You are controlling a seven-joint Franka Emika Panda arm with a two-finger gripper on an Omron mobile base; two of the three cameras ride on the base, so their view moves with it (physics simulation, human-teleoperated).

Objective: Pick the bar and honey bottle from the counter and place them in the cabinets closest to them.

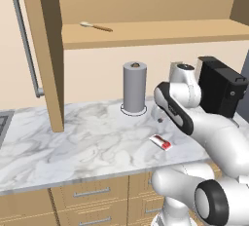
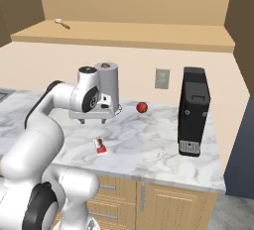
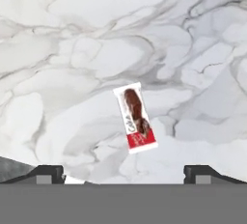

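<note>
Gripper (image 2: 93, 120) hangs above the counter (image 2: 149, 144), jaws spread wide and holding nothing. Below it lies the bar (image 3: 135, 118), flat on the marble, red end nearest the fingertips (image 3: 48, 174) and skewed slightly to their line. It looks light, thin and probably slick in its wrapper, with little height to catch; a pinch across its narrow width at mid-length seems best. Behind the gripper stands a grey cylinder (image 2: 110, 86), and above that an open cabinet (image 2: 124, 35) shelf.
</note>
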